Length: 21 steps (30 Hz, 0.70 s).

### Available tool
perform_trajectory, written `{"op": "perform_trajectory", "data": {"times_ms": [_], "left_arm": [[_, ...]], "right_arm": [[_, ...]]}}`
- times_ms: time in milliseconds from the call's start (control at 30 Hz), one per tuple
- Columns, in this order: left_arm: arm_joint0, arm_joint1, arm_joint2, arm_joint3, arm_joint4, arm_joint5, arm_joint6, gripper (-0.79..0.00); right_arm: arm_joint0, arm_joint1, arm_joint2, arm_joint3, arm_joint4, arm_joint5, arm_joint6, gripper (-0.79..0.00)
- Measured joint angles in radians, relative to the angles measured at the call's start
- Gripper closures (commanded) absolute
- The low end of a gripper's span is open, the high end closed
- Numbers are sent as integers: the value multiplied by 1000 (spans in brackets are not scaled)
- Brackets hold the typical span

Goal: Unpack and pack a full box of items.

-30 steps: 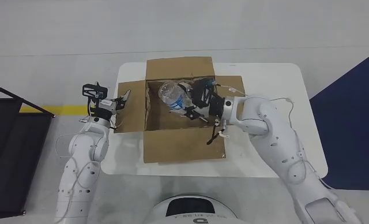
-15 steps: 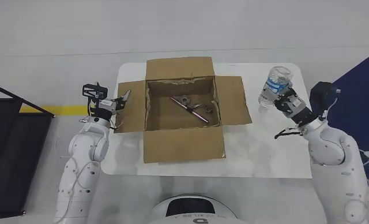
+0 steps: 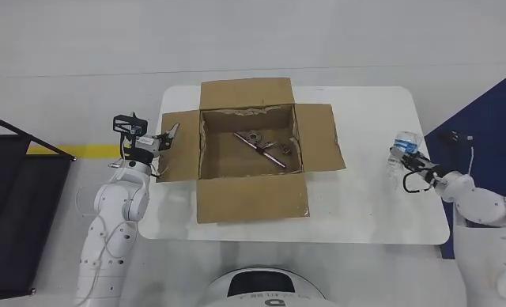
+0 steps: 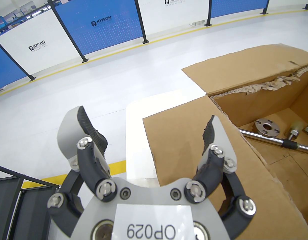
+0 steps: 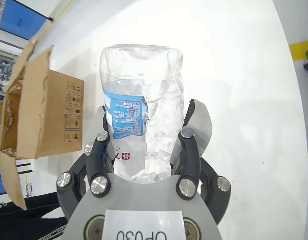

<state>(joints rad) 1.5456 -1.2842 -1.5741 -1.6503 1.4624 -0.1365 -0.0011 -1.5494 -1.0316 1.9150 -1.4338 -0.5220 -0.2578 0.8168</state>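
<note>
White tabletop (image 3: 371,216) on a pale factory floor is my workplace, with blue and white fence panels (image 4: 99,26) beyond.

My right pincer (image 5: 149,108) is clamped on a crumpled clear water bottle (image 5: 141,86). The fingers squeeze across its labelled middle, and the base points away from my wrist. From above, that pincer (image 3: 411,168) and the bottle (image 3: 399,149) sit at the table's 3 o'clock edge, well apart from the cardboard box (image 3: 249,198) at centre. Whether the bottle touches the table I cannot tell. I judge I hold it out there to set it on bare table, away from the flaps, as part of unpacking.

My left pincer (image 4: 146,118) is spread wide and grips nothing. It hovers at 9 o'clock of the box, just over the outer edge of the folded-out left flap (image 3: 180,149), probably placed there to steady the carton or take the next item.

Inside the box, a metal rod (image 3: 265,151) with a round flange (image 4: 267,127) beside it lies on the bottom, from the middle toward 4 o'clock, not yet taken out.
</note>
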Motion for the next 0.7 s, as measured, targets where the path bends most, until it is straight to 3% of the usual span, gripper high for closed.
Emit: {"op": "perform_trajectory", "data": {"times_ms": [333,367,500,567,600,633,667,700], "left_arm": [[0,0,0,0,0,0,0,-785],[0,0,0,0,0,0,0,-785],[0,0,0,0,0,0,0,-785],[0,0,0,0,0,0,0,-785],[0,0,0,0,0,0,0,-785],[0,0,0,0,0,0,0,-785],[0,0,0,0,0,0,0,-785],[0,0,0,0,0,0,0,-785]], "right_arm": [[184,0,-159,199,-26,46,115,0],[197,0,-168,216,-30,48,118,-52],[246,1,-206,280,-35,60,151,-111],[266,1,-225,299,-42,70,169,-194],[278,1,-235,308,-46,77,174,-299],[284,1,-240,312,-47,80,174,-428],[288,1,-243,313,-47,82,172,-785],[290,1,-243,307,-48,88,164,-785]]}}
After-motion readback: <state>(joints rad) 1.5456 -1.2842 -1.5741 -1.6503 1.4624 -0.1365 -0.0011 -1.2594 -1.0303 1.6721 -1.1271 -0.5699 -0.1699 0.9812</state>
